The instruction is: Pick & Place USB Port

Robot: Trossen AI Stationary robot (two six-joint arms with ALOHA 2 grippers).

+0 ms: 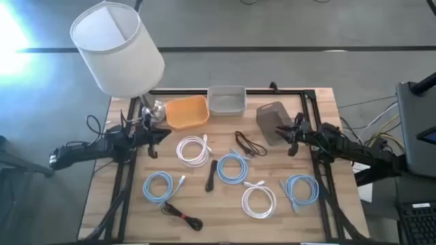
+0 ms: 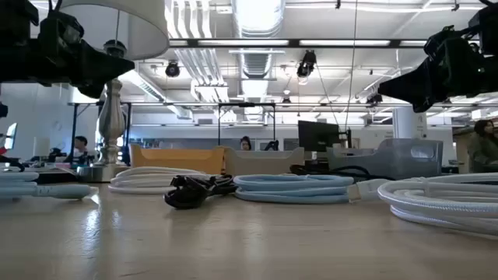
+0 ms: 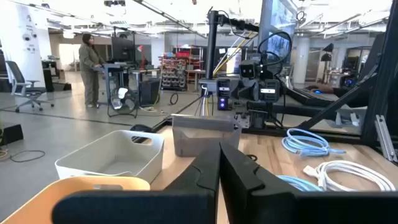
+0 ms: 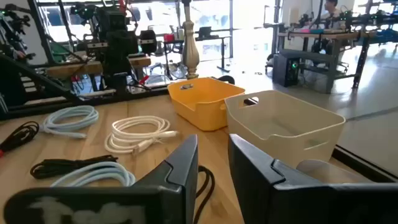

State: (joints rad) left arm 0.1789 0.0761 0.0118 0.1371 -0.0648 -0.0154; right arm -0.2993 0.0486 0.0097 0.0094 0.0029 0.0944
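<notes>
high — we look straight down on the whole table (image 1: 102,197) | low — at tabletop level, close behind the cables, facing the room | both wrists — we look forward across the table, sharing the yellow bin (image 4: 205,99) and white bin (image 3: 112,158)

- No text, label, brand, number or sign can be read in any of the four views.
- The small pale labels on the equipment rack (image 3: 261,81) beyond the far edge of the table, seen from the left wrist, are too small to make out.
- The yellow bin (image 4: 202,99) shows a handle opening in its wall in the right wrist view, but no letters can be told.
</notes>
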